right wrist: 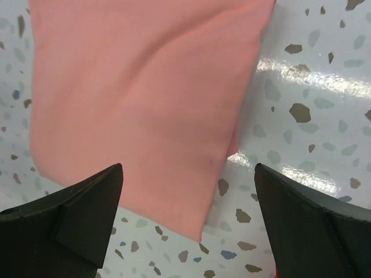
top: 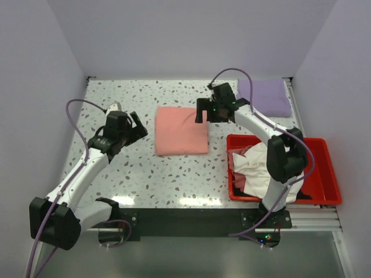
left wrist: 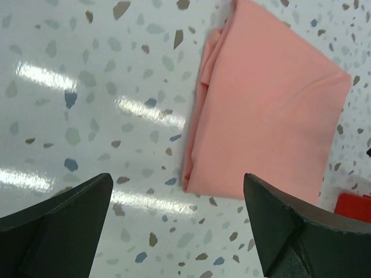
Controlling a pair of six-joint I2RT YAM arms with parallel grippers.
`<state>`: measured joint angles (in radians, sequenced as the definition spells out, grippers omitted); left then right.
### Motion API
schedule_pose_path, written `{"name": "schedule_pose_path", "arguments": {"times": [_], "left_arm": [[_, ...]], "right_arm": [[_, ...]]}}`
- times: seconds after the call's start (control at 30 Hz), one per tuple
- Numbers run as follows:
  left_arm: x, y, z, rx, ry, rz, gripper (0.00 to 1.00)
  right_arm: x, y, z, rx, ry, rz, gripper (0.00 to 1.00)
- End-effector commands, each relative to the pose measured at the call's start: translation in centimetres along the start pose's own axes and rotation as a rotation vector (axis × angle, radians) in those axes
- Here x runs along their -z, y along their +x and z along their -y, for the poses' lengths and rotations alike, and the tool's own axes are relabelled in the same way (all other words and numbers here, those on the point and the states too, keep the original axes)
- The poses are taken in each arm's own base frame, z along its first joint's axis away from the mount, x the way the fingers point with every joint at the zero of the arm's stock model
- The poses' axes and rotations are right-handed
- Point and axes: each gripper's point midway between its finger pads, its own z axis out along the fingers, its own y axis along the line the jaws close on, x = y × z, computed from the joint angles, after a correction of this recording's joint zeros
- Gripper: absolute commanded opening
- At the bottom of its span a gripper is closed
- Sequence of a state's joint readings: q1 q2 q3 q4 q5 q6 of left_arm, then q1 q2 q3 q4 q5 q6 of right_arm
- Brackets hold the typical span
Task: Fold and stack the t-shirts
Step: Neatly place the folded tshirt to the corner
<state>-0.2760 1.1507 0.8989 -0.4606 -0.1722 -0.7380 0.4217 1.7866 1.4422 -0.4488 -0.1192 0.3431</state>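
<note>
We saw the left gripper [left wrist: 177,179] from its own wrist, its two dark fingers [left wrist: 64,226] standing wide apart at the bottom corners. Beneath them lay the speckled table [left wrist: 87,104], crossed by bright streaks of glare. A salmon-pink t-shirt [left wrist: 266,110] lay folded flat at the upper right, its layered edge turned toward the left, its nearest corner showing between the fingers. A corner of something red [left wrist: 355,205] showed at the right edge, just beside the shirt.
</note>
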Motion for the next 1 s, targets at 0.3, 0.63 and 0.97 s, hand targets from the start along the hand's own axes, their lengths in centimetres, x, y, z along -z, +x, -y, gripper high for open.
{"name": "schedule_pose_path", "arguments": {"times": [0.3, 0.63, 0.97], "left_arm": [[1.9, 6.7, -4.2, 0.017, 0.003, -0.114, 1.0], [2.1, 6.8, -4.0, 0.005, 0.024, -0.115, 1.0], [1.8, 7.2, -4.2, -0.003, 0.013, -0.13, 1.0]], "right_arm": [[-6.2, 3.3, 1.3, -0.011, 0.149, -0.082, 0.95], [-9.0, 4.4, 1.2, -0.049, 0.134, -0.112, 0.78], [-10.6, 6.7, -0.2, -0.004, 0.081, -0.18, 0.4]]}}
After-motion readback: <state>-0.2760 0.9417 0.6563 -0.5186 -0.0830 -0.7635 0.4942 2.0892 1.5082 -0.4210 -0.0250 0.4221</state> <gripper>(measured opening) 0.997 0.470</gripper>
